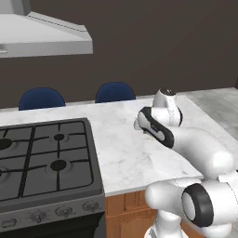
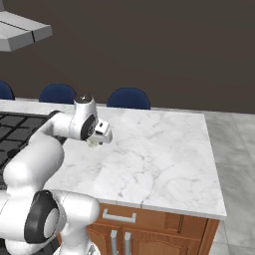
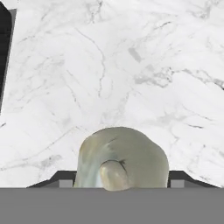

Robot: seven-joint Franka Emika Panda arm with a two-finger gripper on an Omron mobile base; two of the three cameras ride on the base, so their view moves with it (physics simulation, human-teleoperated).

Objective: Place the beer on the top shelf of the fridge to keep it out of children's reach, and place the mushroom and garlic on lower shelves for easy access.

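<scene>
Marble counter [image 3: 131, 65] — garlic [image 3: 122, 159] tip camera-ward

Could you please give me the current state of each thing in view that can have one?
garlic: pale bulb held between the hand's fingers, at the marble counter.
hand: shut on the garlic, pointing down over the counter.
stove: burners unlit, nothing on the grates.
</scene>
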